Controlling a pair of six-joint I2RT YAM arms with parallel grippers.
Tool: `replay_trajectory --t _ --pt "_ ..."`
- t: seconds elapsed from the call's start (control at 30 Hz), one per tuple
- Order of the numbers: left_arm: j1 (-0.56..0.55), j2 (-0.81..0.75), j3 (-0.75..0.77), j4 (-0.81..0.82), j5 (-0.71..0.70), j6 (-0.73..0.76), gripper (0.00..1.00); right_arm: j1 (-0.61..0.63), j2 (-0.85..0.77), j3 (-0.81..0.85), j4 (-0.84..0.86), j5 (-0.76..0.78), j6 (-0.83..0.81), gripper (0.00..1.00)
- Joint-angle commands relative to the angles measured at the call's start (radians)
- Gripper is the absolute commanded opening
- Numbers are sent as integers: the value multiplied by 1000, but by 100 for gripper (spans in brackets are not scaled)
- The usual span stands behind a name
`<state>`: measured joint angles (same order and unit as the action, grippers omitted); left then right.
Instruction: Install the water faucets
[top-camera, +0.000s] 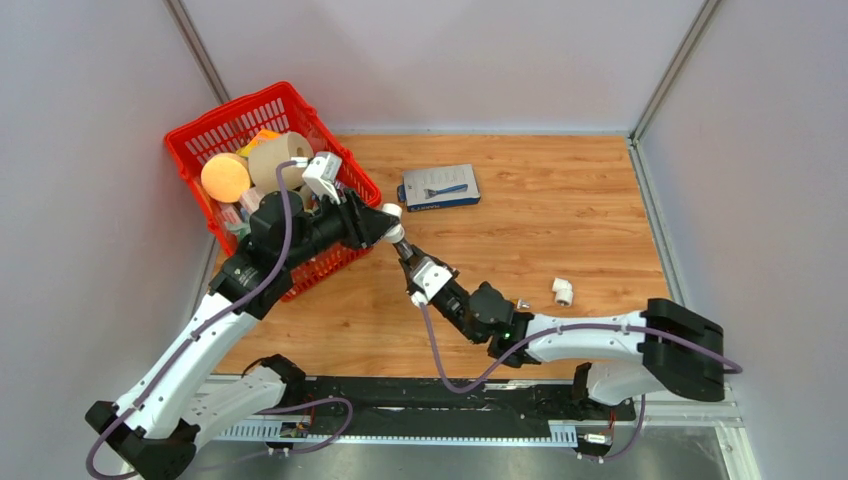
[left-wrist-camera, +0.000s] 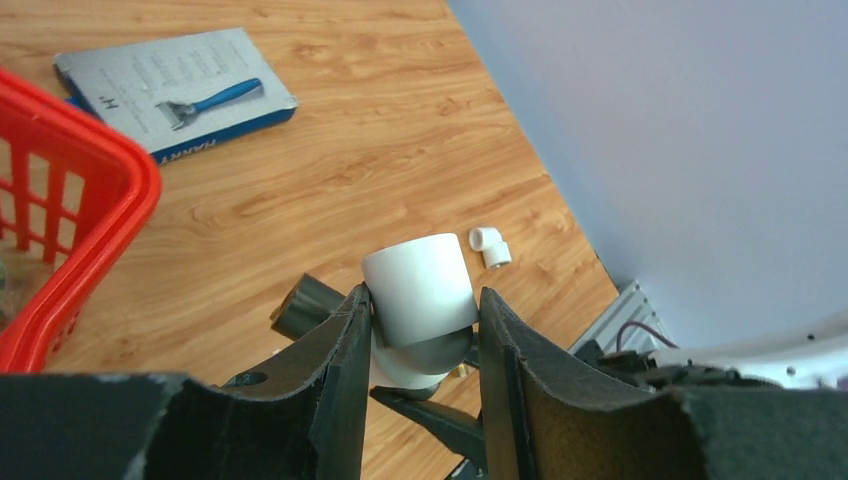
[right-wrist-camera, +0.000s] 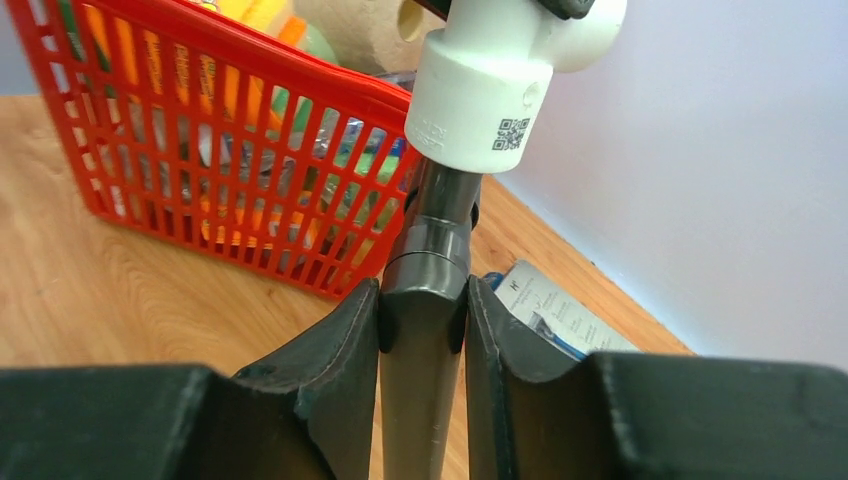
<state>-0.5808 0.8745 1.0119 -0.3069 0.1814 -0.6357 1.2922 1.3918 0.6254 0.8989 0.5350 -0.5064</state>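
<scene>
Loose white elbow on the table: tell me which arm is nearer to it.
Right. The right arm passes close by the elbow on its near side; the left arm lies far to its left, by the basket.

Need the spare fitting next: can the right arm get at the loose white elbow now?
Probably not yet: the right hand is shut on the faucet tube. The elbow itself lies uncovered, close by.

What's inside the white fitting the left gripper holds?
The faucet tube, clamped in the right gripper, enters the lower socket of the white fitting. Its tip and how deep it sits are hidden by the socket wall.
</scene>
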Motion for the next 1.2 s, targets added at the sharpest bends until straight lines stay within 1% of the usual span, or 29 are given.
replay_trajectory --t 0.0,0.1,0.17,0.2,0.23,0.27,0.3,0.33,0.4,0.47,0.5,0.53,0.57,0.6,0.67,0.73,0.77,0.8,0.83,0.87,0.93,0.97,1.0,1.03,1.07,1.1,1.13,1.17 --pt "-2 49 126 25 220 109 0 -66 -160 -4 -156 -385 72 10" --pt "-1 83 168 -18 358 194 0 -184 -246 7 -287 -707 175 8" --pt "7 103 185 -20 467 226 0 -292 -292 13 -343 -923 227 8" --pt "10 109 189 -17 543 232 0 -338 -309 16 -363 -1029 253 8" --pt "10 110 188 6 576 237 0 -385 -318 17 -373 -1103 273 8" --pt "10 109 179 23 652 235 0 -424 -324 23 -388 -1175 288 9" --pt "10 107 171 75 690 232 0 -463 -326 33 -412 -1242 298 9" --pt "10 98 153 138 763 214 0 -499 -323 46 -434 -1303 302 9" --pt "9 90 125 217 858 191 0 -569 -300 82 -480 -1427 315 9" --pt "10 78 93 300 929 142 0 -622 -262 118 -491 -1574 344 9" --pt "10 75 82 357 946 128 0 -645 -238 137 -491 -1616 364 9" --pt "9 75 61 432 996 92 0 -659 -212 157 -494 -1641 380 9" --pt "7 73 47 472 1016 67 0 -669 -188 175 -508 -1647 385 10" --pt "7 70 21 553 1032 10 0 -676 -163 194 -523 -1638 384 10" --pt "6 66 2 589 1029 -18 0 -677 -134 218 -540 -1603 384 12" --pt "6 66 5 557 1008 1 0 -677 -128 227 -540 -1580 387 17" --pt "6 60 7 539 980 13 0 -677 -131 227 -540 -1557 388 18" --pt "6 57 8 508 962 34 0 -677 -138 224 -540 -1532 384 14" --pt "6 49 8 491 926 45 0 -677 -146 223 -540 -1517 376 6" --pt "6 47 10 456 900 69 0 -677 -158 218 -538 -1485 381 1" --pt "6 41 14 405 831 103 0 -679 -163 217 -540 -1477 388 0" --pt "6 37 16 390 764 123 0 -680 -162 221 -551 -1481 390 0" --pt "6 31 16 361 729 136 0 -680 -162 223 -557 -1475 394 0" --pt "6 18 16 345 645 171 1 -680 -162 221 -561 -1468 399 0" --pt "6 11 17 312 612 192 8 -680 -160 221 -577 -1462 394 0" --pt "6 -12 19 274 548 246 17 -680 -165 220 -590 -1455 393 0" --pt "6 -38 19 264 526 272 24 -682 -168 220 -604 -1449 393 0" --pt "6 -58 10 255 495 328 40 -683 -172 218 -617 -1446 394 0"
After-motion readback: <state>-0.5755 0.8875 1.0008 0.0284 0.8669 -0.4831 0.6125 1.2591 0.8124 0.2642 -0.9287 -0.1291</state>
